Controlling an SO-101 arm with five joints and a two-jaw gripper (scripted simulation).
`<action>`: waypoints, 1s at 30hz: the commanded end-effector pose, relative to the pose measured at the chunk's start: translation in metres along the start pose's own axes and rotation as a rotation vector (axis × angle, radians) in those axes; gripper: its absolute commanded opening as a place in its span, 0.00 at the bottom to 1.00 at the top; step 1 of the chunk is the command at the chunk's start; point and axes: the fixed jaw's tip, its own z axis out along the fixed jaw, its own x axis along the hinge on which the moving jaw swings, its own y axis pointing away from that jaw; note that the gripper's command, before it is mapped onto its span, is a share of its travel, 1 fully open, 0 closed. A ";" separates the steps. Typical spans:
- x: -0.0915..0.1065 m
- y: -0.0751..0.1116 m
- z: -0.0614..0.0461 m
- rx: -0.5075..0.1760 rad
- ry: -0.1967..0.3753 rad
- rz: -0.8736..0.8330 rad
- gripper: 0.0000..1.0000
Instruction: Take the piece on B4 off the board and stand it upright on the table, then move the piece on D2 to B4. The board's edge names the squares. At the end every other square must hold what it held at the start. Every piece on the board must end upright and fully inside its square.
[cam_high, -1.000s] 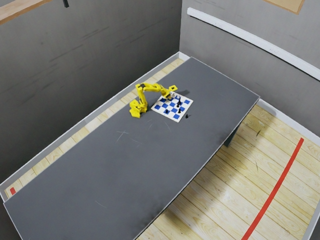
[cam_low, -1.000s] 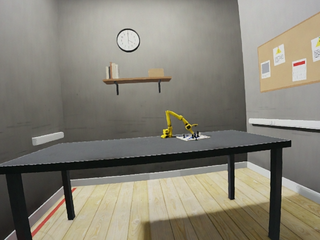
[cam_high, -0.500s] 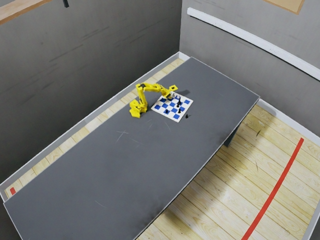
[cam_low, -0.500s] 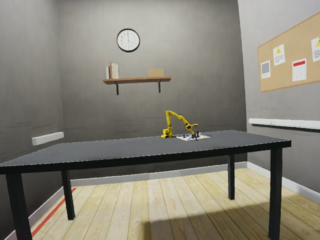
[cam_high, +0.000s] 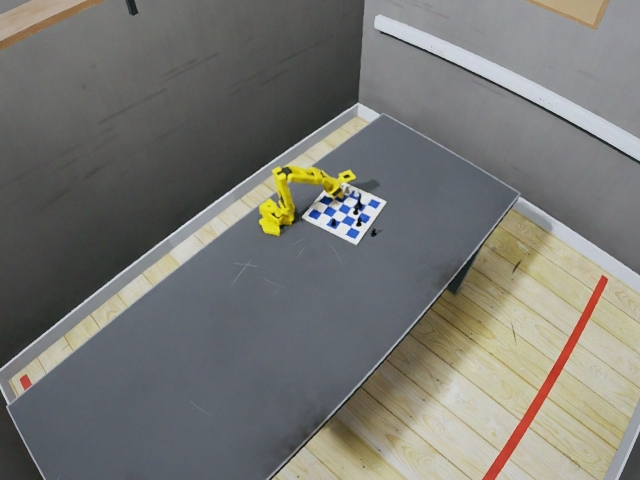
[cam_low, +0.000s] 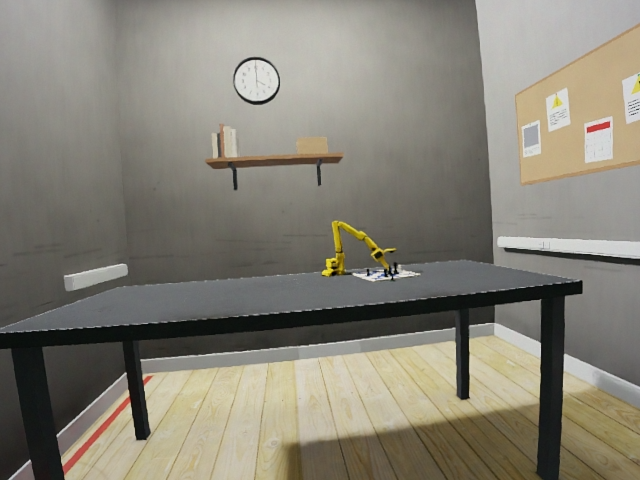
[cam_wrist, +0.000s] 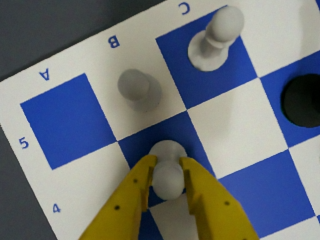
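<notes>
In the wrist view my yellow gripper (cam_wrist: 168, 186) is shut on the head of a white pawn (cam_wrist: 167, 170). The pawn is upright, and its round base lies over the blue square B4. The blue-and-white board (cam_high: 345, 211) lies on the dark table in front of the arm's base (cam_high: 272, 217). In the top view the gripper (cam_high: 345, 192) is low over the board's far corner. It also shows in the exterior view (cam_low: 386, 264), too small to tell details. A small black piece (cam_high: 373, 232) stands on the table just off the board's near right edge.
A white piece (cam_wrist: 139, 89) stands on B5 and a taller white piece (cam_wrist: 216, 39) on C5, both close behind my fingers. A black piece (cam_wrist: 301, 100) is on D4. Several more black pieces (cam_high: 357, 207) stand mid-board. A wall runs behind the table.
</notes>
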 end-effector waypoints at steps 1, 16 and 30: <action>0.005 0.002 0.003 -0.004 0.017 0.000 0.00; 0.009 0.002 0.004 -0.004 0.017 0.000 0.00; 0.009 0.002 0.004 -0.004 0.017 0.000 0.03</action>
